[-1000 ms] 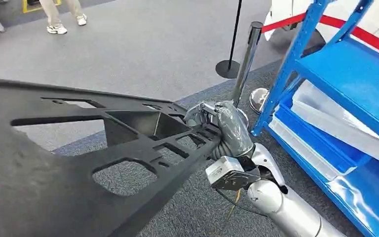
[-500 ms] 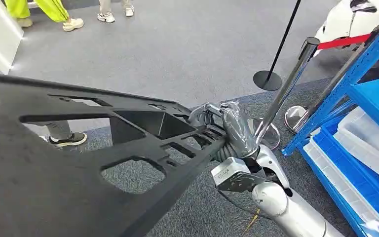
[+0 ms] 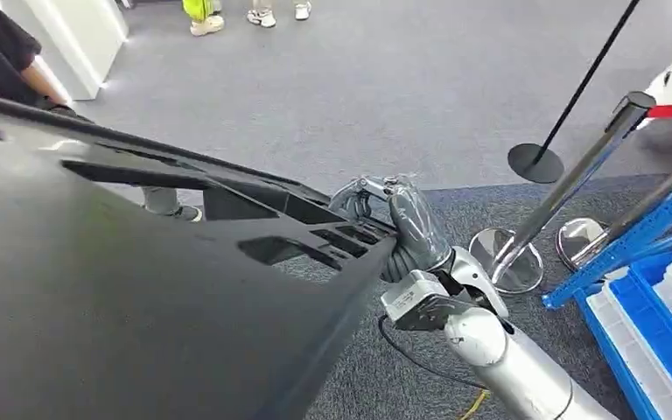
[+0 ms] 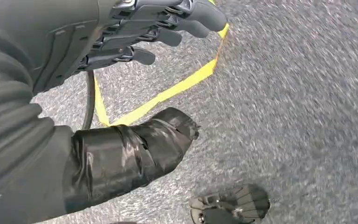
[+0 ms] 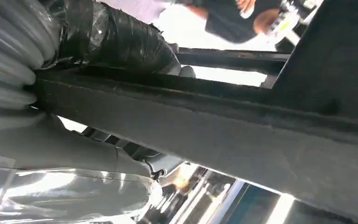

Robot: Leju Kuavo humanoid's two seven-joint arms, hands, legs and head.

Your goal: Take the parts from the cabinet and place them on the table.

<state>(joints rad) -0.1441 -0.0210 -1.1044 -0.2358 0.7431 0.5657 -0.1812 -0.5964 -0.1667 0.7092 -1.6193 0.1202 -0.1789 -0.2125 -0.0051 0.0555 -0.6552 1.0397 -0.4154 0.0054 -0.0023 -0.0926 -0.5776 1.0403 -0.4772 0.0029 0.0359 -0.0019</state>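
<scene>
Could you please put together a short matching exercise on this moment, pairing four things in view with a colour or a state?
Things:
1. large panel
2. right hand
3. left hand
4. shelf frame

Colour or state:
A. blue
B. holds nothing, above grey carpet and yellow tape
C. grips the edge of the part
D. black, with cut-outs

Pairs: 1-D, 2-C, 3-B, 4-A

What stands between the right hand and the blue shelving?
In the head view, a chrome stanchion post leans between the right hand and the blue shelving.
</scene>
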